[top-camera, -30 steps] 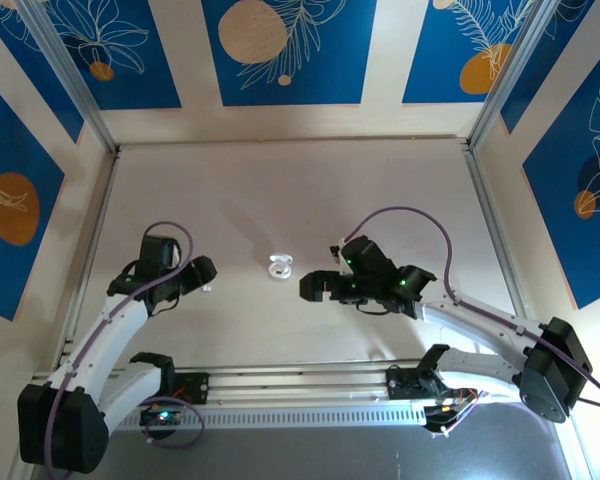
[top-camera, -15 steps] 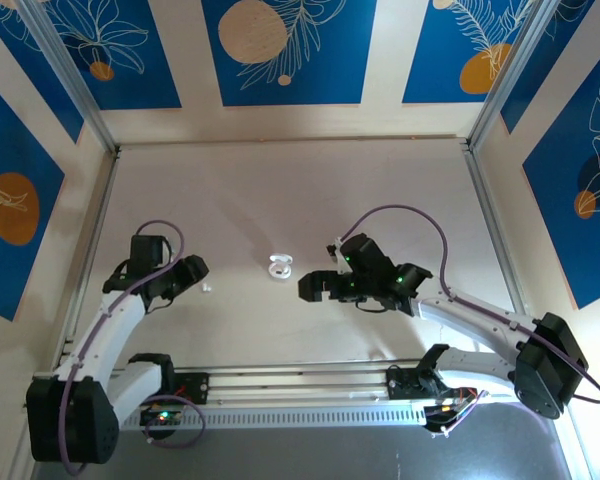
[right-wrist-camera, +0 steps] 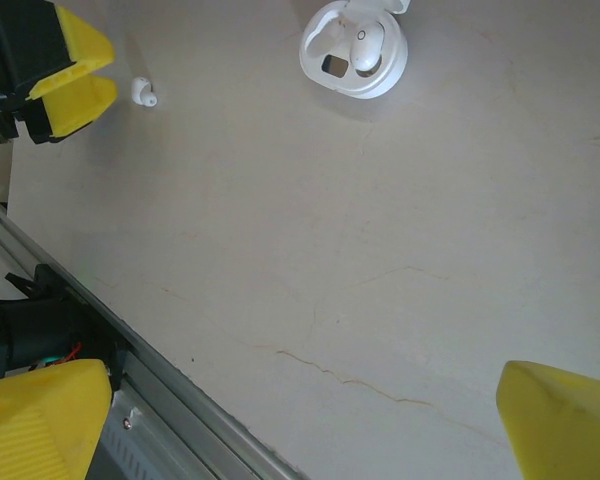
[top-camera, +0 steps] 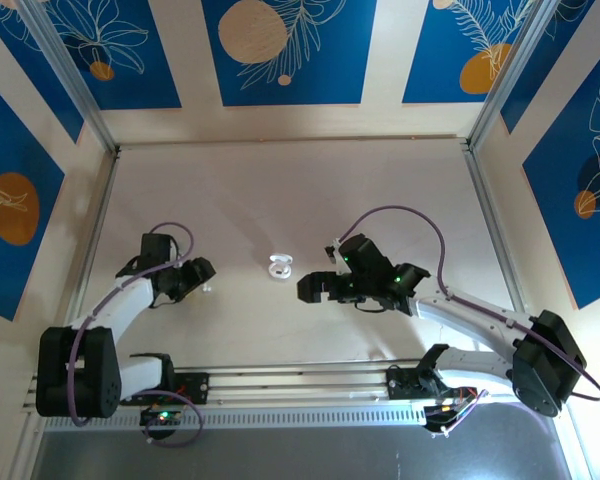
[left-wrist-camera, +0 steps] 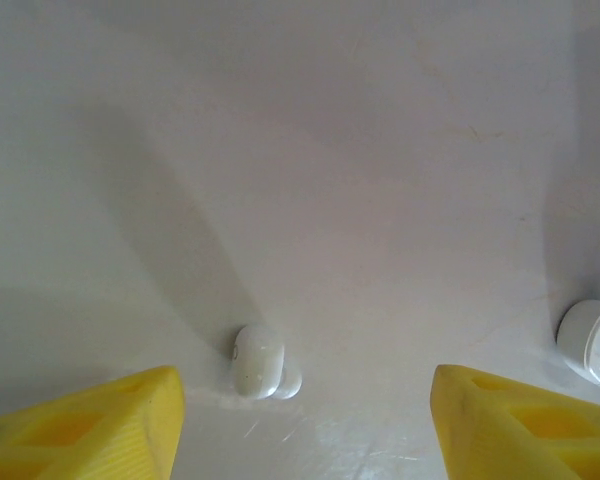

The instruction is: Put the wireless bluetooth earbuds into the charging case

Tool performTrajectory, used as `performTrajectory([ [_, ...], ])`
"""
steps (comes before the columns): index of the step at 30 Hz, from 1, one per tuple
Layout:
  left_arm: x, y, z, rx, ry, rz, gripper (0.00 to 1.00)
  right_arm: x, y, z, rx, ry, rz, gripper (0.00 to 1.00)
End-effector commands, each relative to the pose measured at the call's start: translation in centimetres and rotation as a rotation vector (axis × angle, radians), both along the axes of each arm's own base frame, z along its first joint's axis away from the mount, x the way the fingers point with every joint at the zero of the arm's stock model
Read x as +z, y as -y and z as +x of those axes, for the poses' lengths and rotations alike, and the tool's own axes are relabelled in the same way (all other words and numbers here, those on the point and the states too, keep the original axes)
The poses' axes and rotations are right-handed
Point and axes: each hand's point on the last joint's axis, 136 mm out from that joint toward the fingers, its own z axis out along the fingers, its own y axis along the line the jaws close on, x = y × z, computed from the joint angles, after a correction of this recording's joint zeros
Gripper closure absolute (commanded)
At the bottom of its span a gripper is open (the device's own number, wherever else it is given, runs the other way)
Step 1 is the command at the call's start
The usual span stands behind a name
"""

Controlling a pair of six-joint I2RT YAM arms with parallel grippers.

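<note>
Earbud [left-wrist-camera: 258, 362] lying just ahead of open left pincer [left-wrist-camera: 302, 425], untouched, right pincer [right-wrist-camera: 300, 420] open

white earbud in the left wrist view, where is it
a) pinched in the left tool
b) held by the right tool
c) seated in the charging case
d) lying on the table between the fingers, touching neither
d: the white earbud lies on the table in the gap of the open left tool, clear of both yellow fingers, with the charging case off at the right edge.
</note>
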Motion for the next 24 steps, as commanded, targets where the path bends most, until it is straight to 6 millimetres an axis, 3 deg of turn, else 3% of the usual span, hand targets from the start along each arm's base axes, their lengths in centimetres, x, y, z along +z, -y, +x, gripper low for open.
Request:
performTrajectory([
  [1,-0.3,0.6,0.1,-0.01,0.003,-0.05,0.33,-0.5,-0.1,-0.2,0.012,-0.023,-0.001,0.01],
  [12,-1.6,2.1,0.0,-0.036,-0.03,-0.12,0.3,-1.0,-0.3,0.0,0.013,-0.032,-0.018,0.01],
  [24,-0.9,4.1,-0.3,-0.046,0.007,-0.215,0.3,-1.2,-1.5,0.6,0.035,-0.049,-0.025,0.01],
])
